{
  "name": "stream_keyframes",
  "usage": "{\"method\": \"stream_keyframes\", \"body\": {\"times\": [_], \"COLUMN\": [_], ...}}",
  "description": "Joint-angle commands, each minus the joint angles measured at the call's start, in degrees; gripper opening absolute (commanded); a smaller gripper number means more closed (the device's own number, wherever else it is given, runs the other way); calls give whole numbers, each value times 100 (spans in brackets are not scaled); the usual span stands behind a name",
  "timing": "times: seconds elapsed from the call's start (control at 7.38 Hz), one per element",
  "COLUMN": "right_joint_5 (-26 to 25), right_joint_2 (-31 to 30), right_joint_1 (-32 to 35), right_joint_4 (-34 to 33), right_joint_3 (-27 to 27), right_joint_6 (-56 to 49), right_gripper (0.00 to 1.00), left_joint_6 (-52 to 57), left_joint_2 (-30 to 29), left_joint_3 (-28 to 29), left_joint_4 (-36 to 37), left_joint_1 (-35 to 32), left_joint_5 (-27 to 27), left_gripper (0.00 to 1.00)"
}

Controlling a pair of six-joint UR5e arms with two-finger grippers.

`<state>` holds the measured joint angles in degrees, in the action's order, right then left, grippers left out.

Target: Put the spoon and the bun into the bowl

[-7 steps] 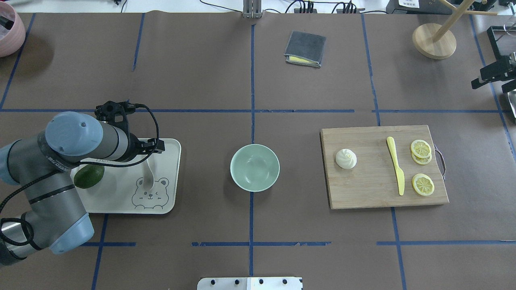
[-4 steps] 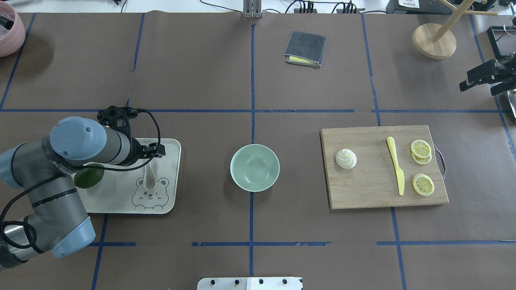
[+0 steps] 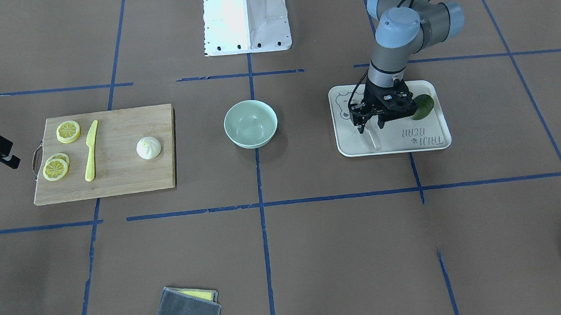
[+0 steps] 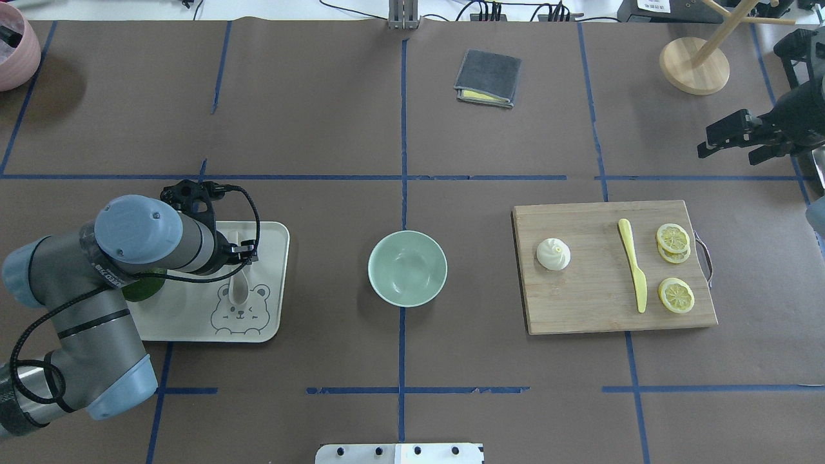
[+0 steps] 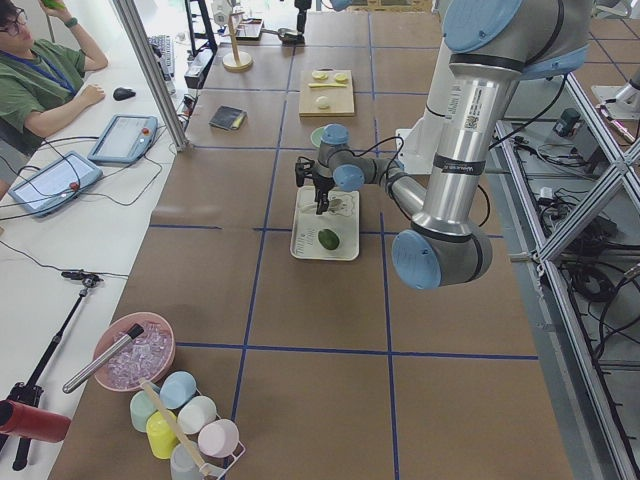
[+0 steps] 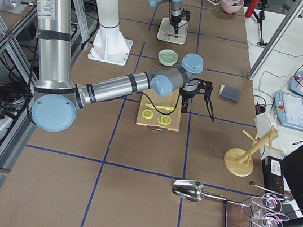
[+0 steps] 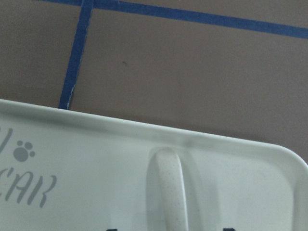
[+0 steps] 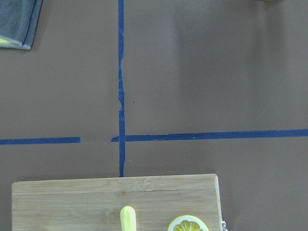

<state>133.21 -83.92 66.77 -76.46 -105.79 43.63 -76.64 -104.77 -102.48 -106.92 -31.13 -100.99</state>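
One brown-papered desk (image 4: 322,129), crossed by blue tape lines, fills the overhead view, and two arms reach over it. The left arm comes in at lower left, and its bulk hides most of one dark green fruit (image 3: 422,106) and the spoon's handle from above. The right arm shows only at the far right edge. One wooden cutting board (image 4: 593,303) lies right of centre, and one cream tray (image 4: 193,309) with a bear drawing lies at left. One pale green bowl (image 4: 407,268) stands between them at the middle, apart from both, with nothing in it. One folded grey cloth (image 4: 488,77) lies at upper centre and one wooden stand (image 4: 694,64) at upper right. The board carries one white bun (image 4: 553,253) near its left end and one yellow knife (image 4: 633,264) to the bun's right. Three lemon slices (image 4: 676,295) lie beyond the knife, two of them overlapping. One white spoon (image 4: 238,290) lies on the tray, its scoop over the bear's ear. The left gripper (image 3: 372,121) hangs low over the spoon with its fingers (image 3: 360,128) apart, one on each side of the handle; the wrist view shows a gap on both sides. The right gripper (image 4: 727,156) hovers above the board's upper right corner, off to its right, fingers apart and holding nothing.
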Motion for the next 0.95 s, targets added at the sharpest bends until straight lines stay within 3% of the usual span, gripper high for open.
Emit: {"method": "stream_keyframes", "body": {"times": [0.0,0.41,0.81], "right_joint_5": [-14,-67,-224], "right_joint_2": [7,7,7], "right_joint_1": [-32,-85,-391], "right_joint_4": [0,0,44], "right_joint_3": [-12,-12,-99], "right_joint_6": [23,32,391], "right_gripper": [100,100,100], "left_joint_6": [0,0,9], "left_joint_2": [-8,1,98], "left_joint_3": [0,-52,-482], "left_joint_4": [4,13,309], "left_joint_1": [2,2,-155], "left_joint_5": [0,-8,-9], "left_gripper": [38,0,0]}}
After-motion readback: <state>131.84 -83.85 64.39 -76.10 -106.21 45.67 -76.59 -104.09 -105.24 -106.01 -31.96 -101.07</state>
